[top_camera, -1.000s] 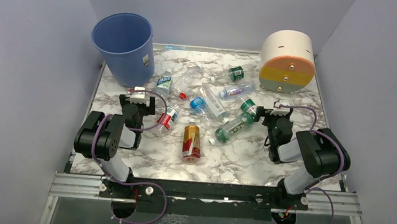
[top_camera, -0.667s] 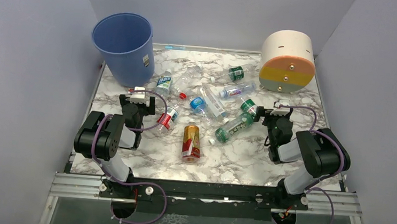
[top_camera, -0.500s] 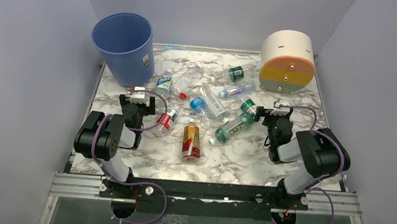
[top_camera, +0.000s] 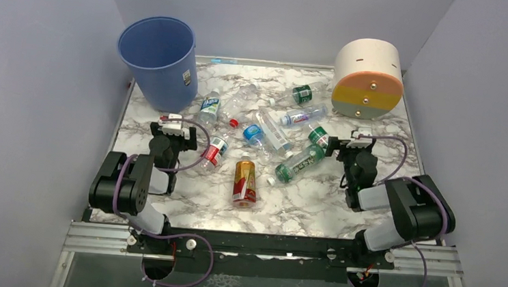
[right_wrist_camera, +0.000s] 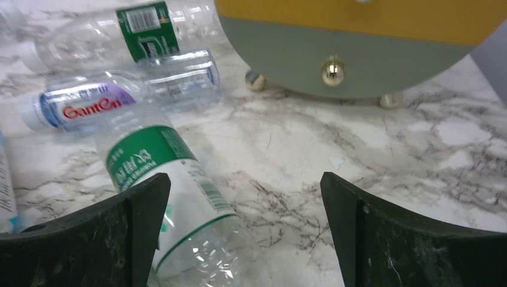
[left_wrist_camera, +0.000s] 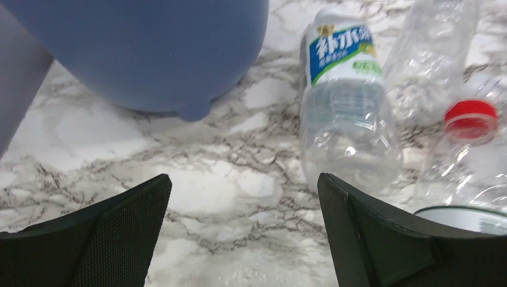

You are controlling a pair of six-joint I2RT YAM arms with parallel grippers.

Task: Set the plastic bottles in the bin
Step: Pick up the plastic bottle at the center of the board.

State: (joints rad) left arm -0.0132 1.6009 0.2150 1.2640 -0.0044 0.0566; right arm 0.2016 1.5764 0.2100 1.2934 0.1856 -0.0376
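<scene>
1. Bottles [top_camera: 253, 135] made of clear plastic lie on their sides on the marble table [top_camera: 301, 205], spread over its middle and back
2. The blue bin [top_camera: 158, 60] stands upright at the back left corner of the table, with a small white sticker on its side
3. The left end effector [left_wrist_camera: 242, 236] has its two fingers wide apart and holds nothing; it sits low over the table and faces the bin
4. Just ahead of it lies a bottle with a blue and green label [left_wrist_camera: 344, 89], near the foot of the bin, and a red cap [left_wrist_camera: 471, 118] shows to the right
5. The right end effector [right_wrist_camera: 245, 236] also has its fingers wide apart and holds nothing
6. A bottle with a green label [right_wrist_camera: 158, 179] lies right in front of it, close to one finger, and a bottle with a purple and red label [right_wrist_camera: 89, 107] lies a bit further back
7. The amber bottle with a red label [top_camera: 245, 180] lies between the two arms, nearest to the front
8. The cream, orange and yellow drum [top_camera: 368, 79] sits at the back right
</scene>
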